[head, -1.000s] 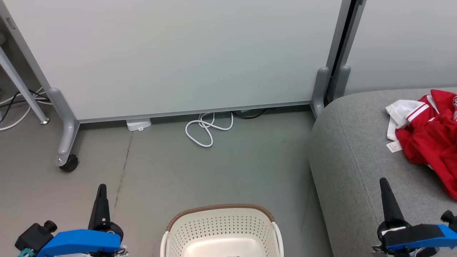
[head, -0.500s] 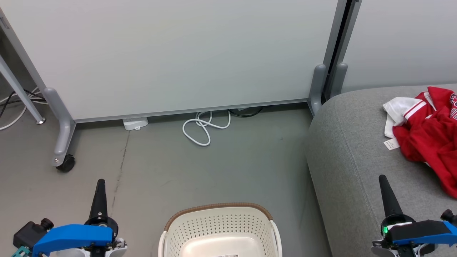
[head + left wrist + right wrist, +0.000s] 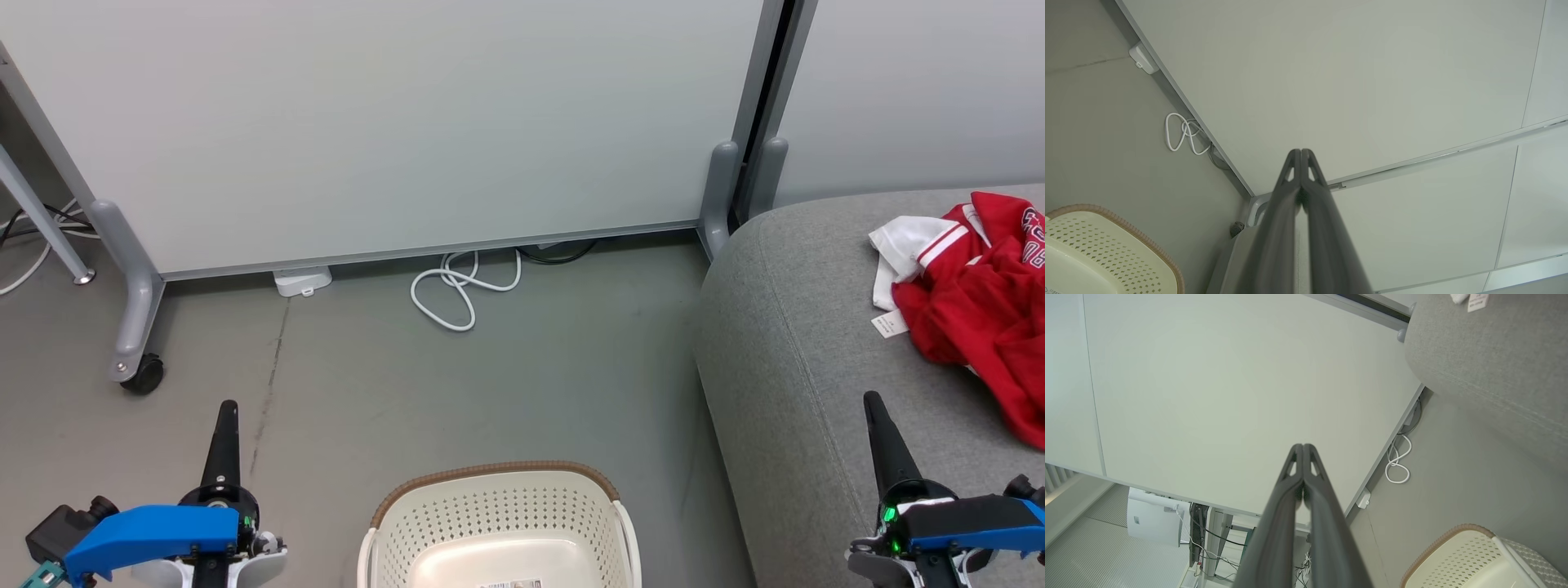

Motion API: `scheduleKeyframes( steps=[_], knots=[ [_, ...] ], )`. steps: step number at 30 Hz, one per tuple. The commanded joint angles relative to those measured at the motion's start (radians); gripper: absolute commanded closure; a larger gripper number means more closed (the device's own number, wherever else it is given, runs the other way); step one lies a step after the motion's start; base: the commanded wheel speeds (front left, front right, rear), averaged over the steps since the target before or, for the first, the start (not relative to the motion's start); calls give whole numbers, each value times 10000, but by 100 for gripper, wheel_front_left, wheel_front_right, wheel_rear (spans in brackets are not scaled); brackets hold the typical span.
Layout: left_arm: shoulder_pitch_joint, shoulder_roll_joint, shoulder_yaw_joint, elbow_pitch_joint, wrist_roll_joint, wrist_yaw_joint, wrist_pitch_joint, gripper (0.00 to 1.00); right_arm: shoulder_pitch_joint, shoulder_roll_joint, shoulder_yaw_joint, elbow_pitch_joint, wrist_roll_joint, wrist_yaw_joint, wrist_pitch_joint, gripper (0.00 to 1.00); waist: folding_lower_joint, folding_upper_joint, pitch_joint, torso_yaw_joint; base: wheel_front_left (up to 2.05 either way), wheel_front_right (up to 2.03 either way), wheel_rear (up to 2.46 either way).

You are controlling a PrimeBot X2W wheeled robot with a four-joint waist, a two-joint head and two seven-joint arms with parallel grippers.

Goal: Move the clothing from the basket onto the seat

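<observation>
- Left gripper (image 3: pixel 226 411) is hovering at my lower left, fingers pressed together on nothing; right gripper (image 3: pixel 872 402) is doing likewise over the seat (image 3: pixel 784 351);
- between them, the basket (image 3: pixel 490 472) is showing me its cream floor;
- farther right, the clothing (image 3: pixel 971 318) is lying bunched on the seat;
- beyond, a white cable (image 3: pixel 457 290) is lying coiled.
</observation>
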Motion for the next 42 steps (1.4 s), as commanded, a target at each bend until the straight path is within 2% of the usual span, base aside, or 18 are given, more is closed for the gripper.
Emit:
scheduleKeyframes(
  steps=[1, 30, 42],
  knots=[
    [-225, 8, 61, -40, -268, -76, 77, 100, -218, -79, -32, -12, 276, 6, 80, 100, -1, 0, 7, -11, 0, 0, 0],
    [-533, -53, 278, 46, -2598, -106, 660, 100, -525, -90, -86, 185, 2599, 7, 666, 100, -1, 0, 148, -230, 0, 0, 0],
    [-585, -74, 342, 72, -3213, -106, 822, 100, -612, -93, -100, 245, 3229, 7, 828, 100, -1, 0, 196, -303, 0, 0, 0]
  ],
)
